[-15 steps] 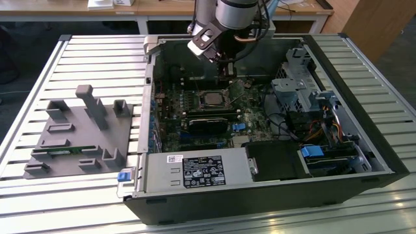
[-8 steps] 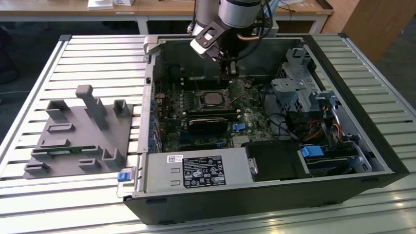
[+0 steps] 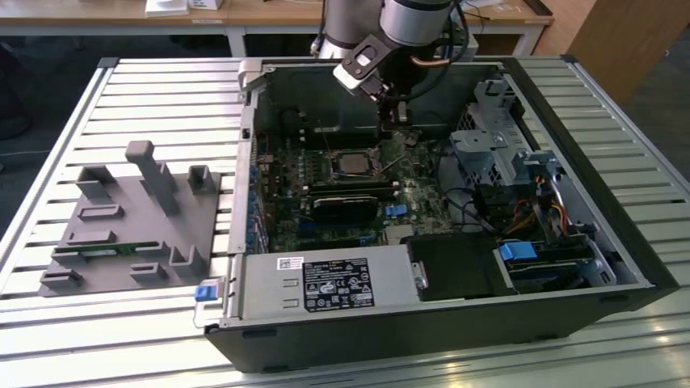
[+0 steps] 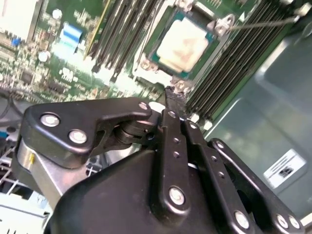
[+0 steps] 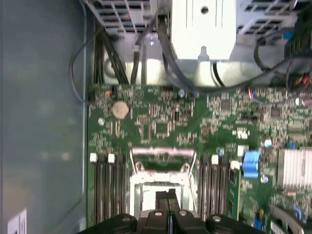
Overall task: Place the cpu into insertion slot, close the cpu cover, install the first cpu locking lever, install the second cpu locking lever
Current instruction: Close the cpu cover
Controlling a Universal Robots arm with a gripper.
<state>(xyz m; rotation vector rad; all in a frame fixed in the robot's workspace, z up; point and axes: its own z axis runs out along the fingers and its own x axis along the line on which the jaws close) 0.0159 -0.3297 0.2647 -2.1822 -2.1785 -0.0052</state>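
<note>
The cpu (image 4: 183, 43), a small square chip with a pale metal top, lies in the insertion slot (image 4: 161, 61) on the green board; in the exterior view the cpu (image 3: 354, 162) sits mid-board. My gripper (image 4: 173, 95) hangs close above the slot's edge, fingers pressed together with nothing between them. In the first wrist view the gripper (image 5: 168, 196) is over the slot (image 5: 146, 192). The silver cpu cover (image 5: 162, 157) appears tilted up just past the fingertips. A thin wire locking lever (image 4: 263, 22) sticks out beside the socket.
The open computer case (image 3: 603, 242) walls in the board. A drive cage (image 3: 496, 145) with cables stands at the exterior view's right, and the power supply (image 3: 323, 283) at the front. Black memory slots (image 4: 122, 34) flank the socket. A grey fixture (image 3: 129, 218) lies outside the case.
</note>
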